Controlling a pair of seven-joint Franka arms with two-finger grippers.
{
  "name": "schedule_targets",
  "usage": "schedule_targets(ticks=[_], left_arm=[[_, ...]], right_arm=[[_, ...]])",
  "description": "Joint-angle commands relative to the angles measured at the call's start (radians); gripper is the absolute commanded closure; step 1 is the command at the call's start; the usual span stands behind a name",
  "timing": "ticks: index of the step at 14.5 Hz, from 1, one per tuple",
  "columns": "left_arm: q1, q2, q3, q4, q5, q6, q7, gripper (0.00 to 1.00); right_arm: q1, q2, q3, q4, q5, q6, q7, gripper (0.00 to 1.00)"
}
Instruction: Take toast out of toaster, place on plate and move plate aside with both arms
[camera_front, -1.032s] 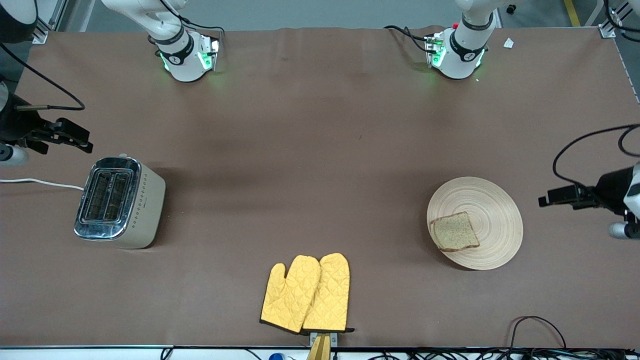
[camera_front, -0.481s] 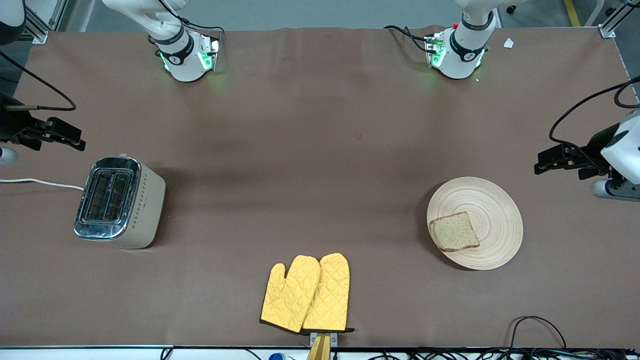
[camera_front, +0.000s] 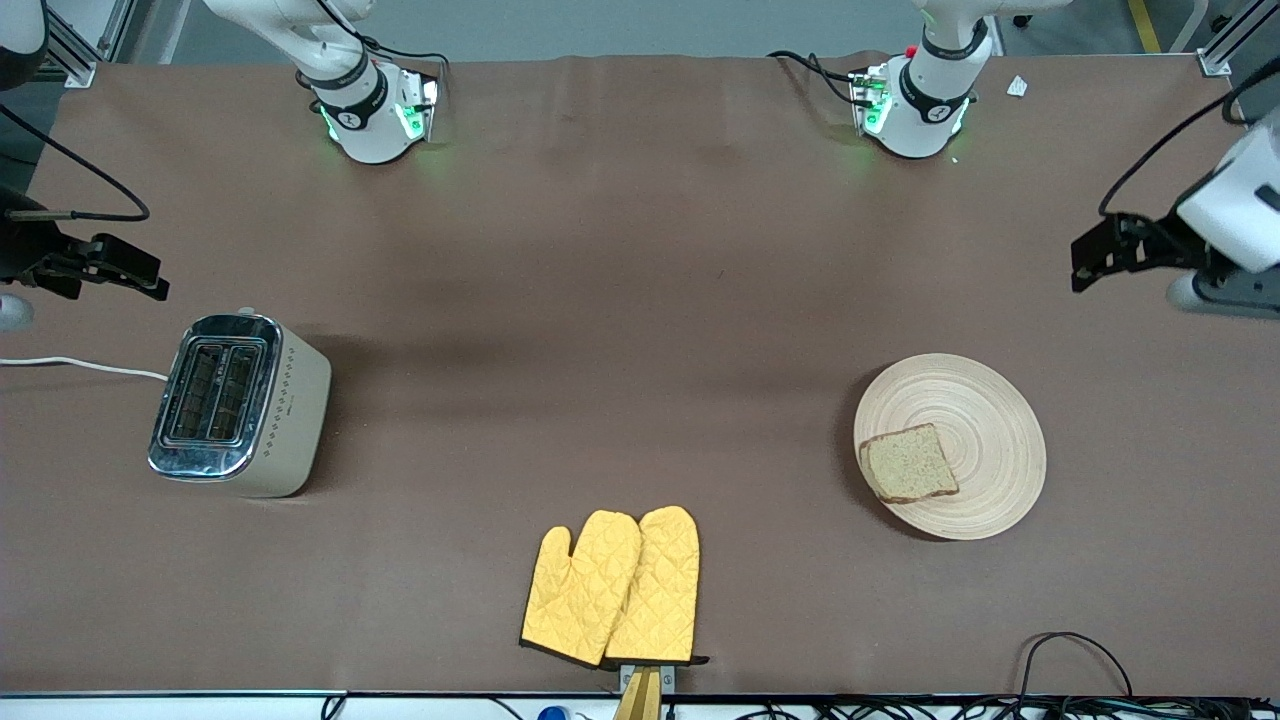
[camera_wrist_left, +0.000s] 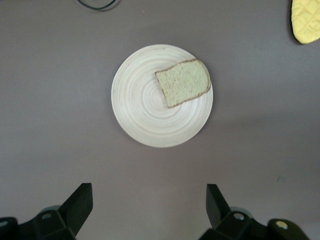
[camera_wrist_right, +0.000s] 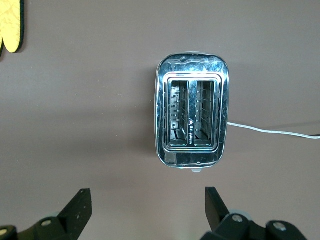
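The toast (camera_front: 908, 463) lies flat on the plate (camera_front: 985, 420), off-centre, its crust reaching the rim on the side toward the right arm's end of the table, and nothing touches it. It looks light, dry and somewhat crumbly, so it would probably slide or flip if the plate were tipped or jerked. The plate (camera_wrist_left: 140, 107) sits toward the left arm's end of the table; it looks stiff and fairly light, with a thin, low rim, and seems best taken by that rim at two facing points away from the bread, kept level throughout. The toaster (camera_front: 238, 404) stands upright well apart at the right arm's end of the table, and in the right wrist view both slots of the toaster (camera_wrist_right: 192, 116) are empty, its white cord (camera_front: 80, 366) trailing off the table edge. A pair of yellow oven mitts (camera_front: 612, 588) lies between the two, nearer the front camera. The left gripper (camera_front: 1092, 257) hangs in the air over bare table beside the plate, fingers spread wide and holding nothing. The right gripper (camera_front: 128, 272) is likewise spread and empty, over the table just beside the toaster. Judging from this, the toast is delivered and both arms look clear of their work.
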Motion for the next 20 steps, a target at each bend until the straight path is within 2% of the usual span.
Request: schedule_targets(ticks=[1, 4, 9, 12, 20], left_arm=[[-0.01, -0.142, 0.031, -0.17, 0.005, 0.014, 0.012, 0.0], [-0.01, -0.176, 0.063, -0.214, -0.052, 0.013, 0.012, 0.0], [-0.001, -0.172, 0.057, -0.204, -0.057, -0.01, 0.014, 0.0], [-0.004, -0.175, 0.04, -0.204, -0.057, -0.026, 0.014, 0.0], [0.004, -0.162, 0.048, -0.16, -0.05, -0.036, -0.001, 0.0]], right_arm=[[-0.001, -0.022, 0.012, -0.016, -0.018, -0.003, 0.003, 0.0], [-0.008, -0.02, 0.01, -0.016, -0.018, -0.003, 0.002, 0.0], [-0.011, -0.019, 0.009, -0.015, -0.04, -0.006, -0.018, 0.0], [-0.026, -0.019, 0.007, -0.015, -0.041, -0.004, -0.095, 0.0], [-0.028, -0.017, 0.009, -0.015, -0.041, -0.004, -0.084, 0.0]])
